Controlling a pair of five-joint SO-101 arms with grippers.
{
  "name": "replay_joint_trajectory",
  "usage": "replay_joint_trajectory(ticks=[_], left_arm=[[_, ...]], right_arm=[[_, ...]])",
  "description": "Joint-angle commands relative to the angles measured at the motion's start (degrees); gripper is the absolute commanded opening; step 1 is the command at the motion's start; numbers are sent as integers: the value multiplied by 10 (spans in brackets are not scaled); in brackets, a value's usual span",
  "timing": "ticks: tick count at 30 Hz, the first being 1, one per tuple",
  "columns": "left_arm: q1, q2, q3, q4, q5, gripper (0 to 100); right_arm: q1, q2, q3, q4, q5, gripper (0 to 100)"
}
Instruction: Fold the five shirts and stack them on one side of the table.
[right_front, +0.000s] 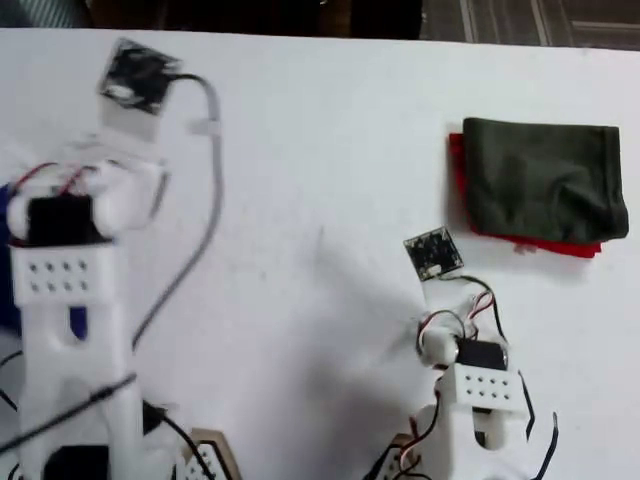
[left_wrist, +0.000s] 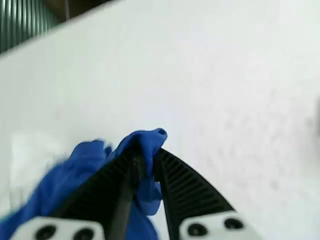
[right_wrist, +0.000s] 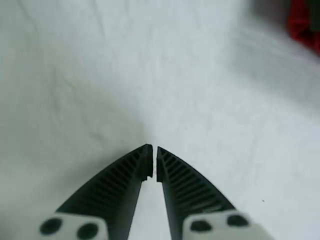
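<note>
Pinching a bunched edge of the blue shirt (left_wrist: 75, 165), the left gripper (left_wrist: 147, 167) is clamping cloth between nearly closed jaws, probably so the shirt can be carried to open table (right_front: 320, 150) for folding. The right gripper (right_wrist: 154, 160) is hanging over bare tabletop, jaws together on nothing, apparently idling. The dark green shirt (right_front: 545, 180) is lying folded atop the red shirt (right_front: 456, 185), forming the stack at one side.

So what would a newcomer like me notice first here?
Probably the bright blue shirt, bunched up in the left pincer, which is shut on it. Next, towards the right side of the white table, a folded dark green shirt lies on top of a red shirt.
</note>
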Motion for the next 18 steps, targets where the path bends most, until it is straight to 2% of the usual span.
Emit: replay_joint_trajectory(ticks=[1, 8, 14, 18], left_arm=[[55, -59, -28, -58, 44, 27], [134, -114, -83, -137, 105, 27], [167, -116, -202, -112, 144, 26], [161, -116, -188, -75, 152, 26]], right_arm=[[0, -13, -2, -7, -4, 20], [0, -13, -2, -7, -4, 20], [0, -13, -2, -7, -4, 20], [0, -13, -2, -7, -4, 20]])
